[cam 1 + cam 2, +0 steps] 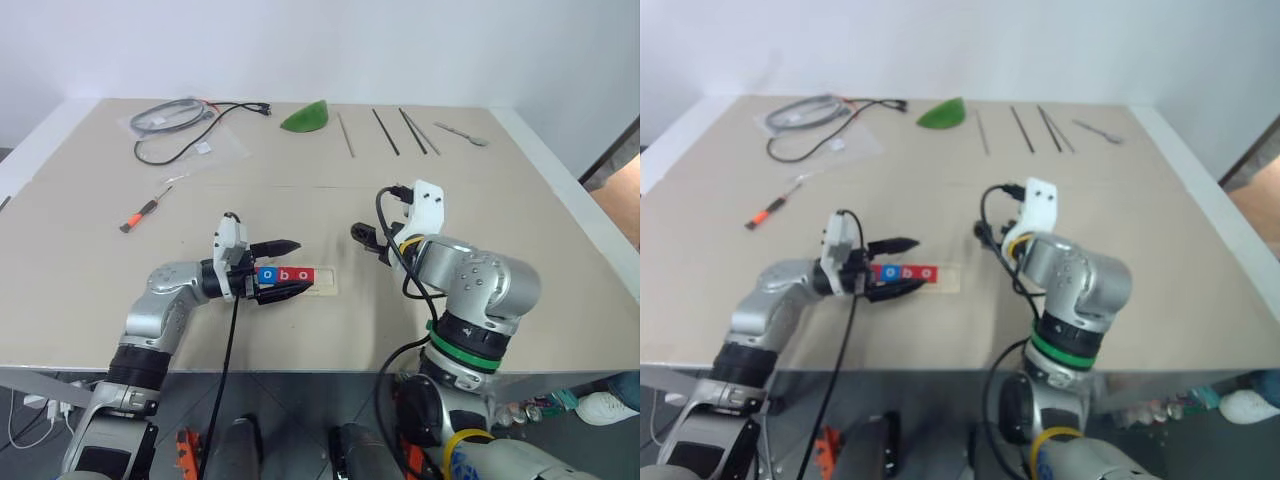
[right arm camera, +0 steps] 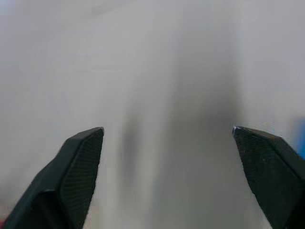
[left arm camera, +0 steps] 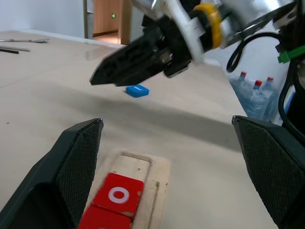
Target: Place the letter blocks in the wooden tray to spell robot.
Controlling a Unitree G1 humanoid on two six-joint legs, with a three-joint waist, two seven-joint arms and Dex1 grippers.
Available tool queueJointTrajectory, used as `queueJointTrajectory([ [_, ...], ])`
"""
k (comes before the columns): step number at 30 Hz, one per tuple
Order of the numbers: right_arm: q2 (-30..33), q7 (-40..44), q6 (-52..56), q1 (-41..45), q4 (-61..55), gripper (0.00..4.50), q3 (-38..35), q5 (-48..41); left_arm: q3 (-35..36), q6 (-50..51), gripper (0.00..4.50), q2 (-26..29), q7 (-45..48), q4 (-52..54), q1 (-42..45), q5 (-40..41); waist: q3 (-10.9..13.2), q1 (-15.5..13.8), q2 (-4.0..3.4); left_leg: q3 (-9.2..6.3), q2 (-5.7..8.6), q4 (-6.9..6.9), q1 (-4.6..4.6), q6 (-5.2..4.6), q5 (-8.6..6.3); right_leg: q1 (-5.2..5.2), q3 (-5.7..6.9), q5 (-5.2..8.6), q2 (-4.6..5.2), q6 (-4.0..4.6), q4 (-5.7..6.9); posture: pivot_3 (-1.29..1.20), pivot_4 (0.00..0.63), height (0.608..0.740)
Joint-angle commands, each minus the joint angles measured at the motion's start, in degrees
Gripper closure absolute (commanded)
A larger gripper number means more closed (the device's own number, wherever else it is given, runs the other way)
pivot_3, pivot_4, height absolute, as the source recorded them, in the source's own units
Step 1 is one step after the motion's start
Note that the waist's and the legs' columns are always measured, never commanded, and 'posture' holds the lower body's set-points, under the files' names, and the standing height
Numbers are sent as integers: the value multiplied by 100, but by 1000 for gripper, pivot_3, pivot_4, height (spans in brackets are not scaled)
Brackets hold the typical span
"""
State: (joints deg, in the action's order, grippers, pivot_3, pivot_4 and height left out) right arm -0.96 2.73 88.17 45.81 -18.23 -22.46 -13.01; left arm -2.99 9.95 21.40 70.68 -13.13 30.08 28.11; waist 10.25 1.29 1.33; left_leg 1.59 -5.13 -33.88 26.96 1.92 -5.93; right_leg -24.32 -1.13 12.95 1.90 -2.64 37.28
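Observation:
The wooden tray (image 1: 326,281) lies near the table's front edge. A blue letter block (image 1: 267,274) and two red ones (image 1: 294,275) sit in a row in it, reading o, b, o. The slot at its right end (image 3: 136,164) is bare wood. My left gripper (image 1: 288,268) is open, one finger on each side of the tray's left part, holding nothing. Another blue block (image 3: 137,90) lies flat on the table beyond the tray, under my right gripper (image 3: 102,76). In the right wrist view the right gripper (image 2: 167,143) is open with nothing between its fingers.
At the table's back lie a bagged cable (image 1: 175,116), a green wedge (image 1: 306,118), several thin rods (image 1: 386,130) and a spoon (image 1: 462,133). A small orange-handled screwdriver (image 1: 139,216) rests at the left. Bottles (image 3: 257,93) stand off the table to the right.

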Motion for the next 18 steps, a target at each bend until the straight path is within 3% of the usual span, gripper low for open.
queueJointTrajectory([
  [1, 1312, 671, -382, -216, -617, 86, 333, -235, 67, -203, 0, -29, 98, -116, 175, -34, 0, -36, 0, 4, 3, 0, 8, 0, 0, 2, 1, 2, 7, 4, 0, 0, 150, 740],
  [4, 2597, 1167, -1444, -703, -748, 86, 703, -84, 96, -270, 0, -65, 136, -201, 173, -36, 0, -30, 0, 12, 41, 0, 27, 1, 0, -1, 0, 18, 46, -12, -6, 0, 150, 740],
  [8, 4193, 2359, -3765, -1996, -306, 86, 1120, 316, 143, -299, 0, -91, 171, -172, 33, -9, -1, 2, 3, 27, 46, 0, 25, -25, -23, 5, -12, 34, 48, -31, -15, 0, 150, 740],
  [13, 4573, 3425, -5413, -2674, 593, 86, 1202, 143, 189, -272, 0, -68, 124, -95, -19, 10, -1, 47, 1, 10, 34, 1, 8, -41, -33, 4, -16, 43, 15, -79, -5, 0, 150, 740],
  [18, 4436, 4065, -5988, -2654, 1480, 86, 1130, -232, 288, -210, 0, 3, 35, 79, -109, 73, 0, 43, 1, -5, 34, -24, 4, -42, -31, 9, -21, 29, 7, -47, -4, 0, 150, 740],
])
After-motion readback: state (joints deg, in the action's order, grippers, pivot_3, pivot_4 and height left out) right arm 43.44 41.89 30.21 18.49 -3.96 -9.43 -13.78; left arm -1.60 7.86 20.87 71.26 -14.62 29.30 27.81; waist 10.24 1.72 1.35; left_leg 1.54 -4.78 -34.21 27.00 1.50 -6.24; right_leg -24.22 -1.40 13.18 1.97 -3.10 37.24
